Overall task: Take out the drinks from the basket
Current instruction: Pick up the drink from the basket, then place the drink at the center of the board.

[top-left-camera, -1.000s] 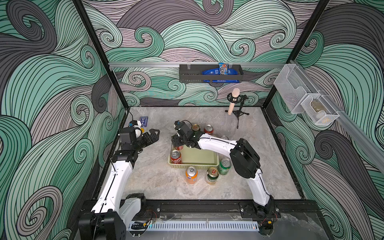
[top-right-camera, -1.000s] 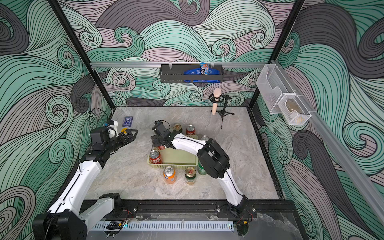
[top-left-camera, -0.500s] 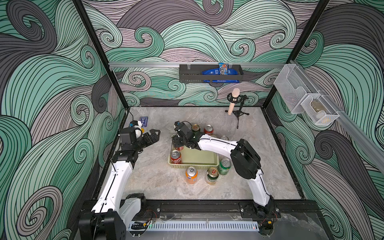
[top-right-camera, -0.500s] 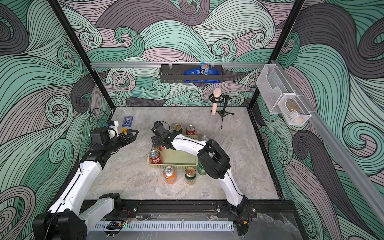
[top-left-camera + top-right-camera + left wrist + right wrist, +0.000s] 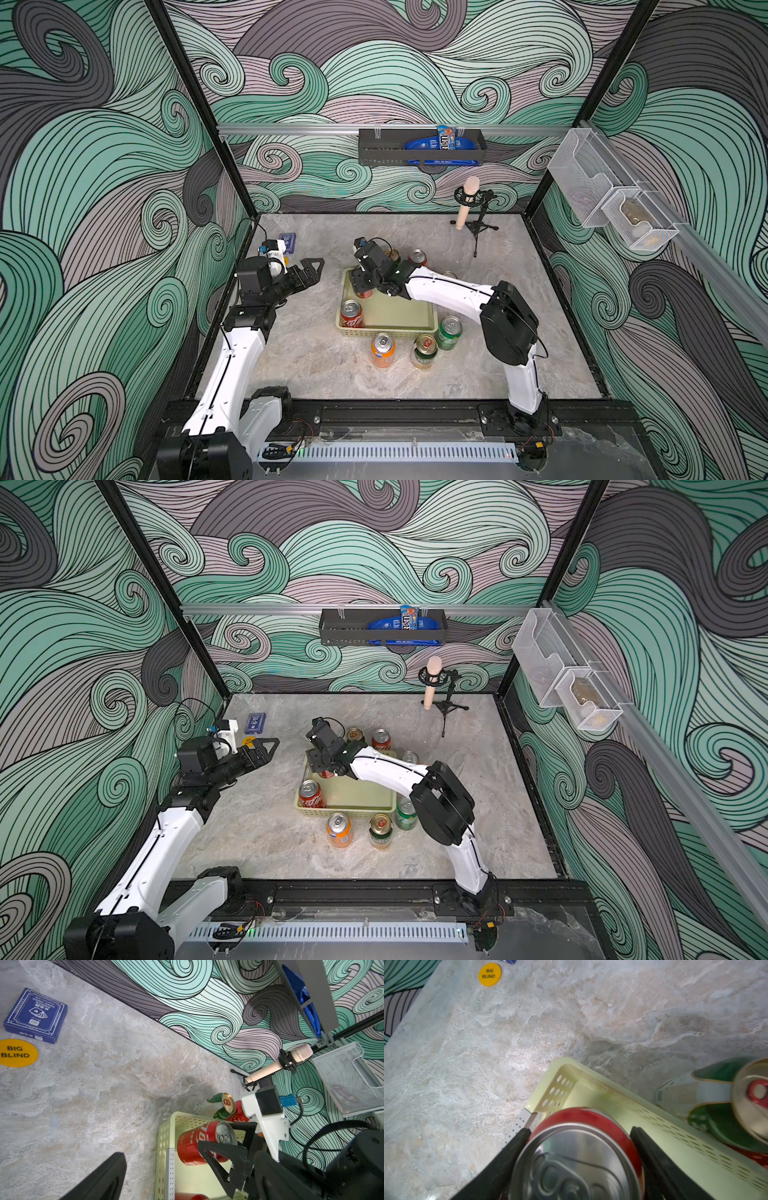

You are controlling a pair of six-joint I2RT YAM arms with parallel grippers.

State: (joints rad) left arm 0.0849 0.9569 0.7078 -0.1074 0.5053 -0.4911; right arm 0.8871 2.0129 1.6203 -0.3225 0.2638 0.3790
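The pale yellow-green basket (image 5: 386,332) (image 5: 345,810) sits mid-table. Two red drinks are in it. My right gripper (image 5: 360,284) (image 5: 579,1129) is shut on the red can (image 5: 577,1157) (image 5: 199,1142) in the basket's far left corner, one finger on each side of it. The other red can (image 5: 351,313) stands in the near left corner. An orange can (image 5: 382,350), a dark green-gold can (image 5: 425,352) and a bright green can (image 5: 449,332) stand on the table in front. My left gripper (image 5: 313,270) (image 5: 270,748) hovers open and empty, left of the basket.
Behind the basket stand a dark green-gold can (image 5: 392,254), a red can (image 5: 417,257) and a can half hidden by my right arm (image 5: 409,757). A microphone on a stand (image 5: 467,203) is at the back right. A blue card box (image 5: 289,242) and a yellow disc (image 5: 248,741) lie at the far left.
My right gripper's fingers have drawn a little closer together on the red can in the far left corner. My right arm has visibly shifted, its gripper a little higher.
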